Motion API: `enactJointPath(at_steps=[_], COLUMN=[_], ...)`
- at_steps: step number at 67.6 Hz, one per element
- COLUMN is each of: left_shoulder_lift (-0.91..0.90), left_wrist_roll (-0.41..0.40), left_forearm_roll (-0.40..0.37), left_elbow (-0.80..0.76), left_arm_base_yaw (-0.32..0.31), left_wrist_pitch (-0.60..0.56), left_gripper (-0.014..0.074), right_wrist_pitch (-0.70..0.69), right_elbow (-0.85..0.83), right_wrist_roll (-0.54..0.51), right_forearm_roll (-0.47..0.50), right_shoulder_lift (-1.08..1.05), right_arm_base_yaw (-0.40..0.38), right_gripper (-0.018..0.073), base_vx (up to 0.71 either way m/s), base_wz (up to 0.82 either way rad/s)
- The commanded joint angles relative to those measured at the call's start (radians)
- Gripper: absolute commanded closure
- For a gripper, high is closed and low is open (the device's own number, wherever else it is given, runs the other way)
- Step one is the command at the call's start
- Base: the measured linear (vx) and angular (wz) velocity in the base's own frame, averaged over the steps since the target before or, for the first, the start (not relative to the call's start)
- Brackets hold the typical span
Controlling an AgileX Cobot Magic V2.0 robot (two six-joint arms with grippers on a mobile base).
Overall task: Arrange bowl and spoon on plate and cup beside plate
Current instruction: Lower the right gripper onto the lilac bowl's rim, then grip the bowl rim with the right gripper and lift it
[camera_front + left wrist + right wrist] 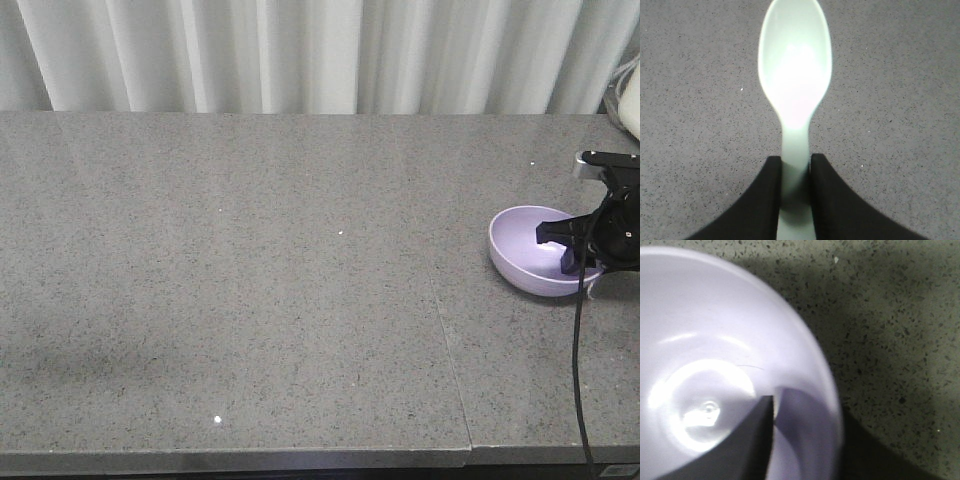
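The lilac bowl [520, 258] is at the far right of the grey stone table, tipped a little toward the front. My right gripper [572, 250] straddles its right rim. In the right wrist view one black finger [752, 440] is inside the bowl [715, 330], the other is a dark shape outside the wall, and the right gripper [807, 407] is shut on that wall. My left gripper [796, 159] is shut on the handle of the mint-green spoon [795, 65], whose head points away over bare tabletop. The left gripper is outside the front view. Plate and cup are out of view.
A seam [445, 330] runs front to back through the table [250, 280]. A white curtain [300, 50] hangs behind it. A pale object [628, 95] sits at the far right edge, and a black cable [580, 380] drops from the right arm past the table's front edge.
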Motion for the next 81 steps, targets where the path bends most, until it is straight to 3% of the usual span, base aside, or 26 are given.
enactJointPath(at_steps=[1,3,22,62,81], left_shoulder_lift=[-0.015,-0.015,-0.015,-0.015,-0.015], left_wrist_roll=[0.001,0.001,0.001,0.001,0.001], left_forearm_roll=[0.001,0.001,0.001,0.001,0.001], left_elbow=[-0.021,-0.021,-0.021,-0.021,-0.021], left_arm_base_yaw=[-0.005,-0.005,-0.005,-0.005,-0.005], left_wrist_pitch=[-0.028,-0.028,-0.028,-0.029,-0.029], left_gripper=[0.0603,0.0603,0.0603,0.0603,0.0603], right_wrist_pitch=[-0.031,-0.031,0.005,0.216,0.296], right_elbow=[-0.029,-0.029,-0.029,-0.029,-0.029], right_wrist_roll=[-0.002,-0.002,-0.006,-0.008,-0.008], right_forearm_roll=[0.003,0.003,0.003,0.004,0.004], right_shoulder_lift=[-0.048,-0.049,-0.142,-0.643,-0.761], right_arm_base_yaw=[-0.006,-0.006,-0.006,-0.006,-0.006], right_gripper=[0.0538,0.0578,0.0568,0.0566,0.0566], base_vx=[0.00,0.00,0.00,0.00,0.00], base_wz=[0.00,0.00,0.00,0.00,0.00])
